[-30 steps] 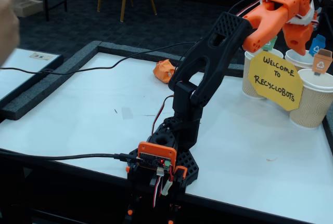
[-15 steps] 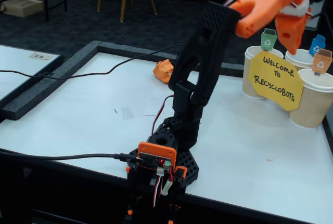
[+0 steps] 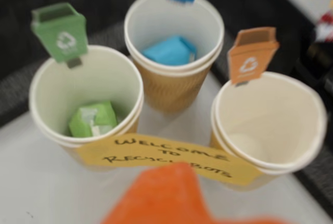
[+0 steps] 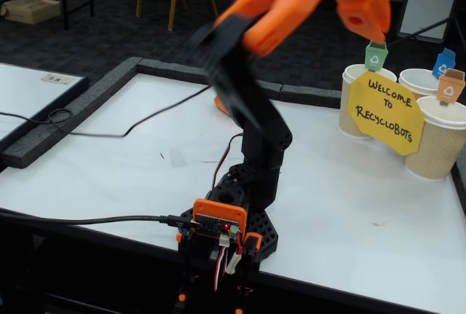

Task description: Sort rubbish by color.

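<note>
Item, left to right. Cable (image 4: 131, 126): trails over the left of the table (image 4: 349, 205), inside the raised dark border (image 4: 69, 114). Arm: blurred in motion, risen and swung back leftward from above the cups within the last second. Gripper (image 4: 362, 9): now high and clear of the rims, carrying nothing visible; jaw opening cannot be told in either view. Orange scrap (image 4: 218, 101): a sliver shows behind the arm, probably the remaining piece. Green wad (image 3: 93, 120): in the green-tagged cup (image 3: 47, 86). Blue wad (image 3: 169, 51): in the blue-tagged cup (image 3: 174, 91). Orange-tagged cup (image 3: 270, 154): empty. Both paper wads judged sorted. Room: broad bare surface between base and cups; the cups crowd the table's right edge behind the yellow sign (image 4: 386, 114).
</note>
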